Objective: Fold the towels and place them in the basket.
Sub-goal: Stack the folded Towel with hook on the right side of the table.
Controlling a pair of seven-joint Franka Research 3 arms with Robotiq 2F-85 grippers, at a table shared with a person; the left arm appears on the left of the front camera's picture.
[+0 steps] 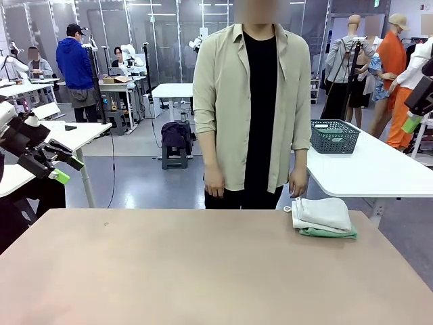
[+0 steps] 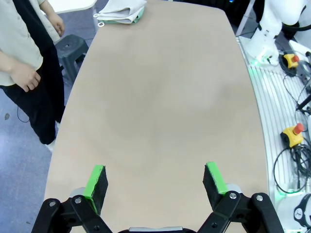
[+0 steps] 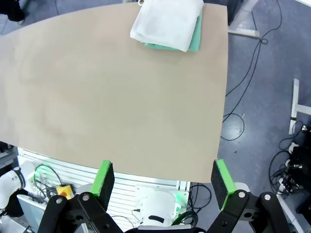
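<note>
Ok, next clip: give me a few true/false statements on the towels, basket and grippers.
1. The towels lie stacked at the table's far right corner. True.
2. The cream-white towel sits under the sea green towel. False: cream-white is on top.
3. The left gripper grips a towel. False: its fingers stand apart, empty.
4. The right gripper is open. True.
5. The basket stands on the work table. False: it is on the white table behind.

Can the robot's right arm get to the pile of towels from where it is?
Probably yes. The folded cream-white terry towel on the sea-green one lies at the tan table's far right corner, nothing lies between, and the right tool hangs open above the near edge.
</note>
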